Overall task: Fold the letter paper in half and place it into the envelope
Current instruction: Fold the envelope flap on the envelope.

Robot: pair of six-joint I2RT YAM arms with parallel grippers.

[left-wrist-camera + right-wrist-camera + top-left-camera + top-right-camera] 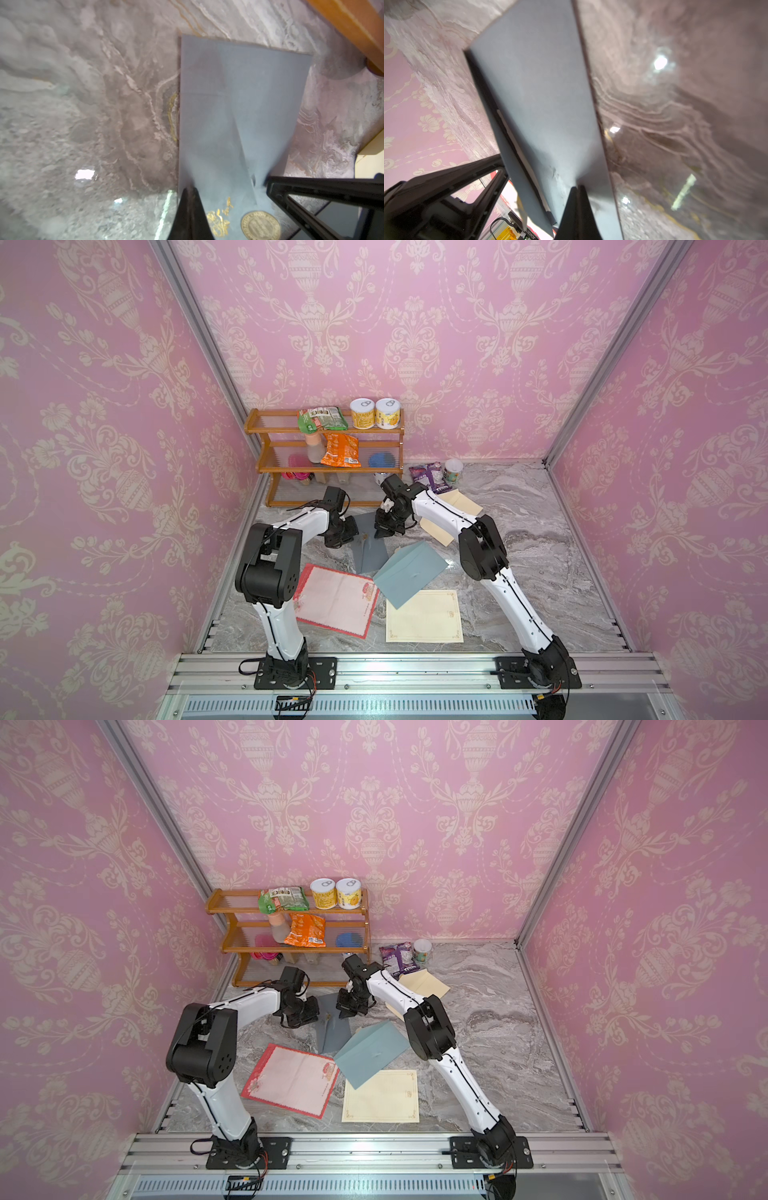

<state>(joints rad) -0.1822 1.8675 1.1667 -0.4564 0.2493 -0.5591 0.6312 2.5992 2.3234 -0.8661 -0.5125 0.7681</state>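
The left gripper (189, 190) is pinched tight on one edge of a dark grey envelope (371, 551). The right gripper (578, 188) is pinched tight on the other side of that same envelope. In both top views the two grippers sit close together, near the back of the marble table (540, 551), just in front of a wooden shelf (274, 432). The left wrist view shows a round gold seal (260, 225) and gold flowers (217, 223) on the envelope, next to the gripper.

Two letter papers lie flat and not folded near the front of the table. One is a red-edged paper (336, 599), beside the left arm. The other is a cream paper (424, 616) with a thin gold border. A blue-grey envelope (409, 572) lies tilted between them, and its corner covers the top edge of the cream paper. A cream envelope (455, 499) lies under the right arm, partly hidden.
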